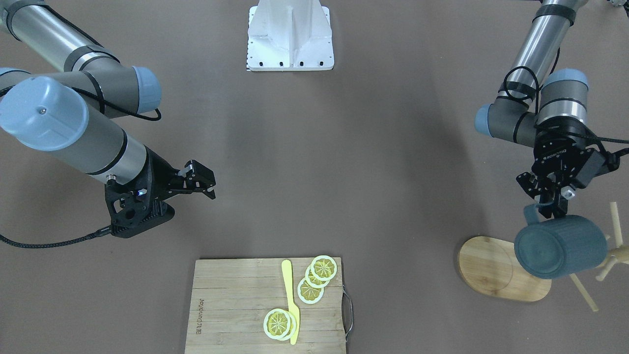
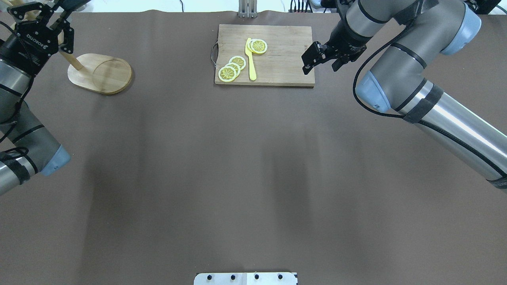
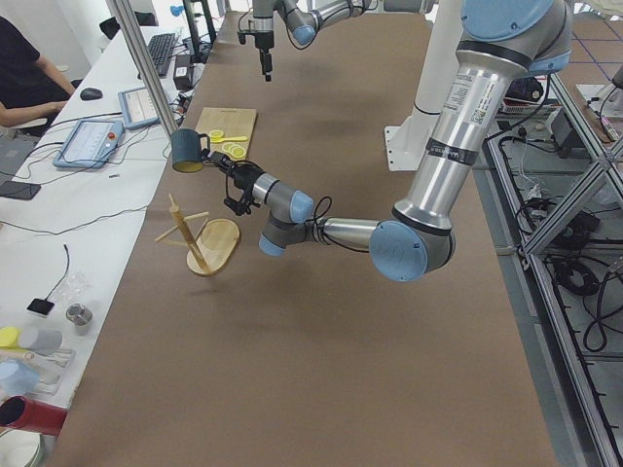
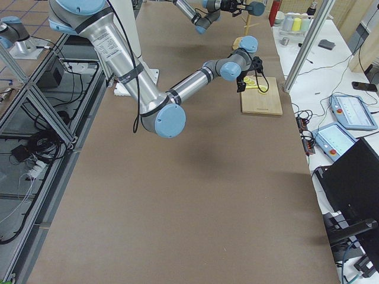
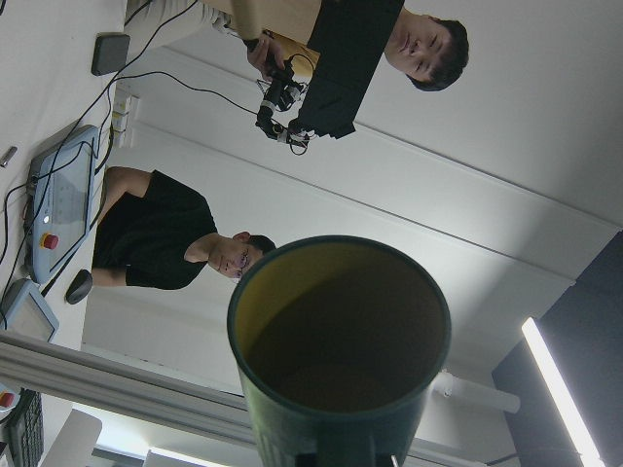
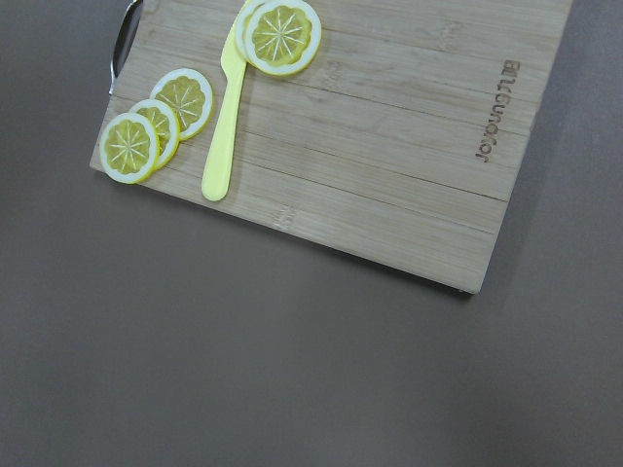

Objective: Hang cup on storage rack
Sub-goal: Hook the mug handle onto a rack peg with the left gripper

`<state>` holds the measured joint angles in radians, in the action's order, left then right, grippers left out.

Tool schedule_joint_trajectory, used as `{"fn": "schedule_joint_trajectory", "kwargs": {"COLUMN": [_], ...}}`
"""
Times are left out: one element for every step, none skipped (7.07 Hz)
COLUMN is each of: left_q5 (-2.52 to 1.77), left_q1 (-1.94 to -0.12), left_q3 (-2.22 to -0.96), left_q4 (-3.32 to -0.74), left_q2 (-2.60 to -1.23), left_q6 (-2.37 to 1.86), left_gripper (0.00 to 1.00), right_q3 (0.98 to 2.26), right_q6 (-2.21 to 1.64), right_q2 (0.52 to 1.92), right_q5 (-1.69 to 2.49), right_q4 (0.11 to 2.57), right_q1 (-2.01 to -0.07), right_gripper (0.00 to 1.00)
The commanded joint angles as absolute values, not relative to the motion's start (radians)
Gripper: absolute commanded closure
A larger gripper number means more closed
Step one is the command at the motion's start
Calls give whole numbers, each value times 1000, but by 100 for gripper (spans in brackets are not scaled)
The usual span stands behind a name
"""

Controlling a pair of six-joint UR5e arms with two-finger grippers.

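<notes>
The dark blue-grey cup (image 1: 560, 248) hangs on its side in the air, its base toward the front camera. My left gripper (image 1: 550, 209) is shut on its handle (image 1: 531, 212). The cup is above the wooden storage rack, between the oval base (image 1: 499, 268) and the angled pegs (image 1: 609, 265). The side view shows the cup (image 3: 185, 151) higher than the rack's pole (image 3: 187, 233). The left wrist view looks into the cup's yellowish inside (image 5: 336, 331). In the overhead view my left gripper (image 2: 39, 23) hides the cup. My right gripper (image 1: 206, 187) is open and empty above the table.
A rectangular bamboo cutting board (image 1: 231, 305) with lemon slices (image 1: 317, 278) and a yellow knife (image 1: 291, 300) lies at the table's far middle edge, beside my right gripper (image 2: 319, 59). The robot's white base (image 1: 290, 34) stands opposite. Operators sit beyond the far edge (image 5: 175, 243).
</notes>
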<state>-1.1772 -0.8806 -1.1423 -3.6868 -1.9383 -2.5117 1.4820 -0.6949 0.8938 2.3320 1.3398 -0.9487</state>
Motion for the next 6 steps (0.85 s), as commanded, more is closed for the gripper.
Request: {"fn": "schedule_joint_trajectory", "kwargs": {"left_q5": [-1157,-1154,-1154,-1154,-1154,-1154], "left_q1": [-881,-882,-884,-888,-899,-914], "left_q3": [-1112,-1105,-1101,-1085,-1072,-1053], "left_q4": [-3686,-3686,-3686,-3686,-3683,-3677], "left_q2": [-1944,-1944,-1944,-1944,-1944,-1945], "left_q6": [-2542,-2542,-2542,-2543,-2559,-2584], "left_gripper": [100,100,100,100,100,100], "right_q3": [1480,1480,1480,1480,1482,1482], "right_q6": [-695,-695,-695,-695,-695,-695], "right_q2": [894,894,894,894,893,893], "right_q5": [2329,2329,2329,2327,2327,2327], "right_q4": [1339,1339,1339,1339,1339,1339], "right_q1": [-946,-945,-945,-943,-943,-940], "right_gripper": [0,0,0,0,0,0]}}
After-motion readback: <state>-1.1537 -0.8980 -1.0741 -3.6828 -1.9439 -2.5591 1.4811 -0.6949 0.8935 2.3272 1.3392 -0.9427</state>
